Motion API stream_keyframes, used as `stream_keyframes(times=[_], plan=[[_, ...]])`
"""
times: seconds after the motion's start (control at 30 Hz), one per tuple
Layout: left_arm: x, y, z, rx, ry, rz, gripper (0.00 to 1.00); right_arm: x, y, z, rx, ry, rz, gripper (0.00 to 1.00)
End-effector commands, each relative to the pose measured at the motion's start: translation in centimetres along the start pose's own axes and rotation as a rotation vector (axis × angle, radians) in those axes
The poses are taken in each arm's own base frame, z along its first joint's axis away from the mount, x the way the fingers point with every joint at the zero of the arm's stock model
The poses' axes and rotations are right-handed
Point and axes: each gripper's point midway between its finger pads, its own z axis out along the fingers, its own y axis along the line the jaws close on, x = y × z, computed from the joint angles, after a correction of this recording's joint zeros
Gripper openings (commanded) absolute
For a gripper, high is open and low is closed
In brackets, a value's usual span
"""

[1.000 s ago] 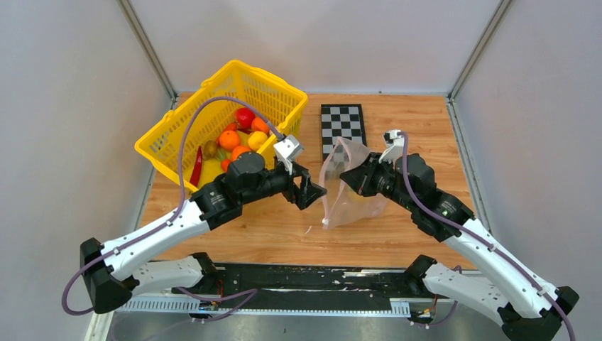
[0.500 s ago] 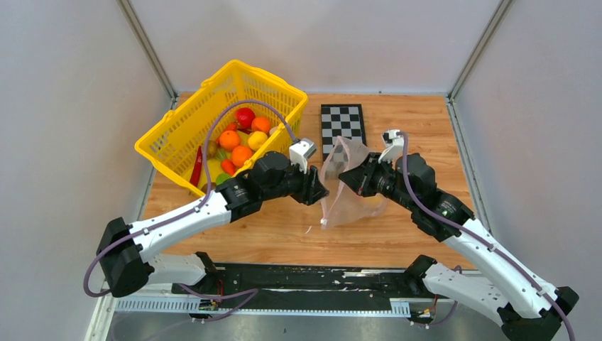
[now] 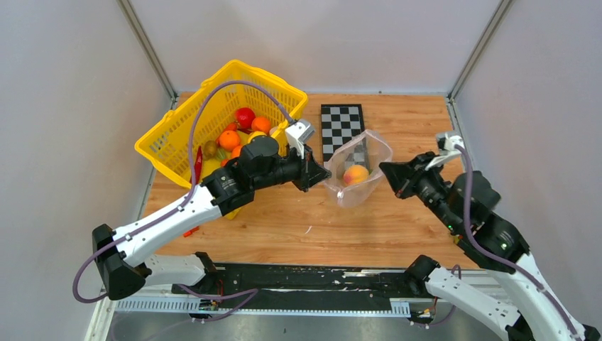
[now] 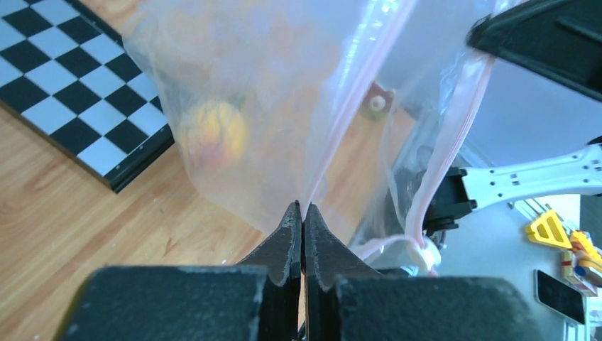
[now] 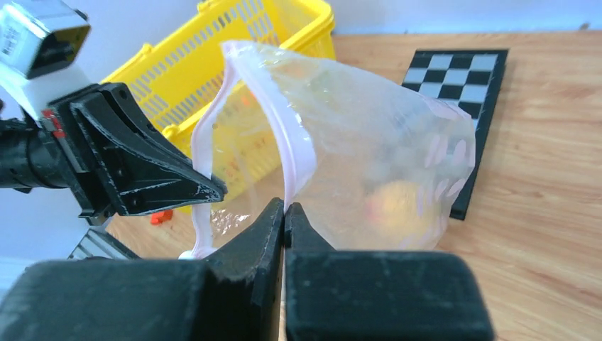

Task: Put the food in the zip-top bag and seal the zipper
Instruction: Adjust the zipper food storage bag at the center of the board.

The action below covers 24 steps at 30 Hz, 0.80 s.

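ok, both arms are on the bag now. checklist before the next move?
1. Left jaws shut on the zip-top bag mouth edge: ok, the left wrist view shows them closed on the plastic.
2. Right jaws shut on the opposite edge: ok, pinching the zipper.
3. Mouth held open between the arms: ok, zipper unsealed.
4. Food inside: ok, one orange-yellow fruit.
5. All food loaded: not ok, several pieces lie in the yellow basket.
6. Bag bottom resting on the table: cannot tell.
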Motion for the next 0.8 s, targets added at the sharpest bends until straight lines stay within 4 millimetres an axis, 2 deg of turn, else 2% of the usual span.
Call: stream_keyframes(times=[0.0,0.2,0.23,0.3,0.4,0.43,0.47,0.5,0.6,0.7,0.77], plan=[[0.1,-1.4,0.2,0.067,0.035,-0.002,0.0,-3.2,-0.8,-2.4,0.049,-0.079,-0.062,0.0],[0.6,-2.5,1.2,0.145,0.031,-0.06,0.0,-1.8,0.4,-1.6,0.008,0.031,-0.065,0.0],[0.8,-2.3,1.3,0.137,0.037,-0.061,0.06,-1.2,0.4,-1.1,0.007,0.061,-0.071,0.0],[1.9,-1.1,1.7,0.085,0.076,-0.054,0.29,0.3,0.5,0.1,0.009,0.132,-0.072,0.0],[3.6,0.8,2.1,-0.004,0.133,-0.053,0.39,3.4,0.9,2.8,0.005,0.268,-0.06,0.0],[4.1,1.8,2.1,-0.054,0.148,-0.053,0.49,4.3,0.8,3.5,0.015,0.302,-0.052,0.0],[4.5,2.8,2.0,-0.107,0.157,-0.05,0.63,5.0,0.7,4.2,0.024,0.327,-0.044,0.0],[4.9,3.6,1.7,-0.149,0.164,-0.045,0.67,5.6,0.7,4.7,0.028,0.347,-0.04,0.0],[4.7,5.0,0.6,-0.23,0.148,-0.023,0.8,6.2,1.1,5.9,0.005,0.355,-0.031,0.0],[3.5,5.8,-0.6,-0.288,0.116,0.015,0.94,6.3,2.1,6.4,-0.051,0.341,-0.013,0.0],[2.5,5.7,-1.4,-0.298,0.092,0.044,0.99,6.4,2.4,6.6,-0.068,0.339,-0.004,0.0]])
